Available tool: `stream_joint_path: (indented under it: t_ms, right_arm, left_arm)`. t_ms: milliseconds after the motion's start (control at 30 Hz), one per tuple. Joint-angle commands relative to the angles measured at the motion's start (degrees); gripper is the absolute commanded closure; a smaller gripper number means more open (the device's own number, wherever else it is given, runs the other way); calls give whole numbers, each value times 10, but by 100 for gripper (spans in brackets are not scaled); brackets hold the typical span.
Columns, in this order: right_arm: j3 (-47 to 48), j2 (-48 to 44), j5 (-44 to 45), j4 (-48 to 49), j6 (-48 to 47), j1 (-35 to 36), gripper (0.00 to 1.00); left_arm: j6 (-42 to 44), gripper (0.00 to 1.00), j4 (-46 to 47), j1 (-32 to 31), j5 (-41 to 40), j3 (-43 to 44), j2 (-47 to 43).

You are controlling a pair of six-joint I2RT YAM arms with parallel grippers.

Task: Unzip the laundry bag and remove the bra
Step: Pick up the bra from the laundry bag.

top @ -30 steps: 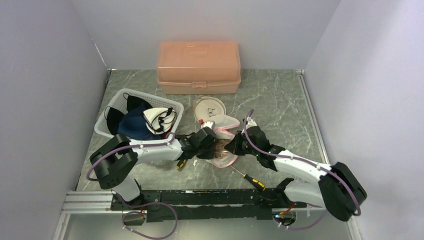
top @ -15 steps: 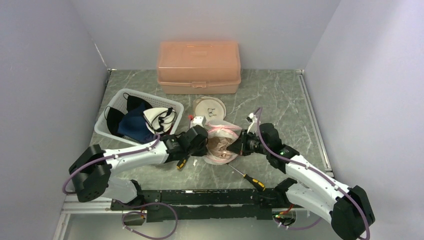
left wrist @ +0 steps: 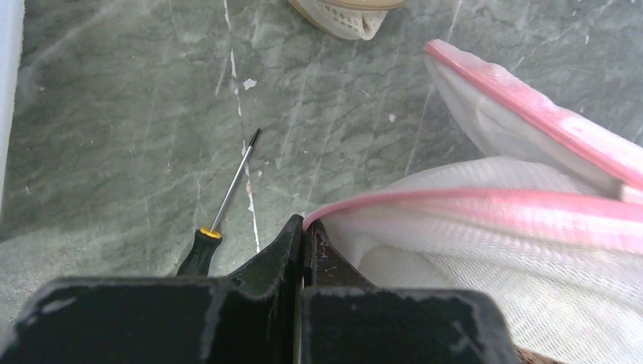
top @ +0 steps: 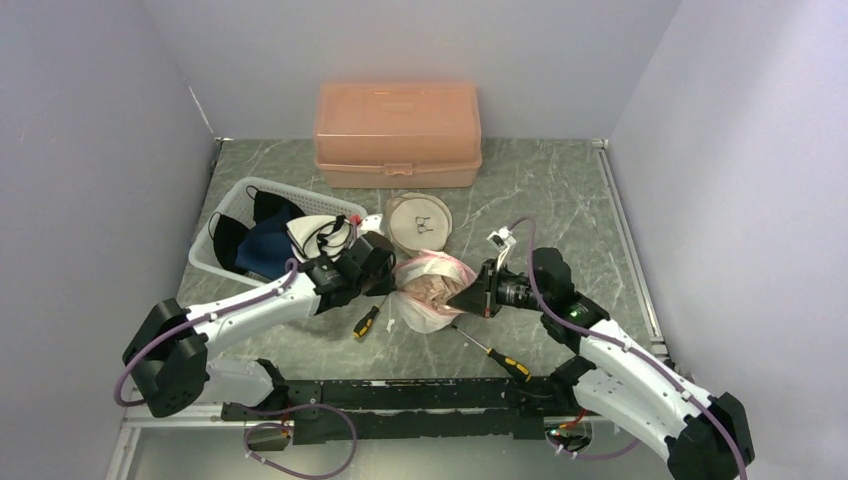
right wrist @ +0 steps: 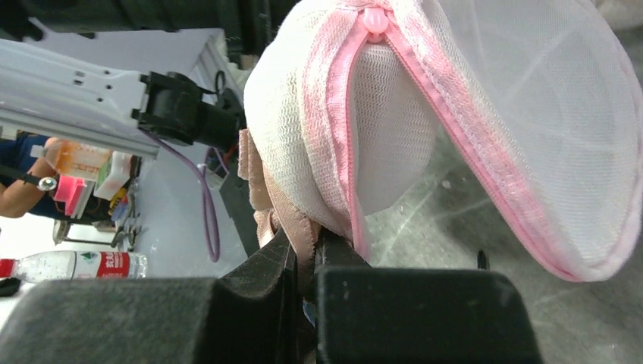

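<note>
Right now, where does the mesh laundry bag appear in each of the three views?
Top external: laundry bag at centre, slightly below the middle.
Left wrist: laundry bag fills the right side.
Right wrist: laundry bag fills the top and right.
Shared landmark: green marble table.

The left arm's fingers (left wrist: 280, 250) rise from the 6 o'clock edge of the view, pressed together on the pink-trimmed rim of the white mesh laundry bag (left wrist: 485, 258). The pink trim (left wrist: 485, 206) runs from the fingertips toward 3 o'clock. A second pink-edged flap of the bag (left wrist: 523, 125) stands apart from it toward 2 o'clock, so the mouth gapes between them. A screwdriver (left wrist: 227, 189) lies on the green marbled table (left wrist: 114, 114) toward 9 o'clock of the fingertips. Its black handle with a yellow ring is just beside the fingers, its tip pointing to 1 o'clock. At 12 o'clock the edge of a beige mesh item (left wrist: 345, 17) shows.
</note>
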Motion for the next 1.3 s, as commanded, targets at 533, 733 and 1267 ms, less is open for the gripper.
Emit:
stream_joint_path:
  t_ms: [533,733,1267]
  right_arm:
    - [-121,-70,28,393,187,-5,100]
    - [-130,-129,181,318,189,-6,100]
    - [-143,-4,33,564,333,-14,100]
  left_arm:
    - [5,97,142,13,89,-91,-7]
    - [-4,97,217,12,147,-141,-81]
    - [10,97,248,-25,150,-147,-60]
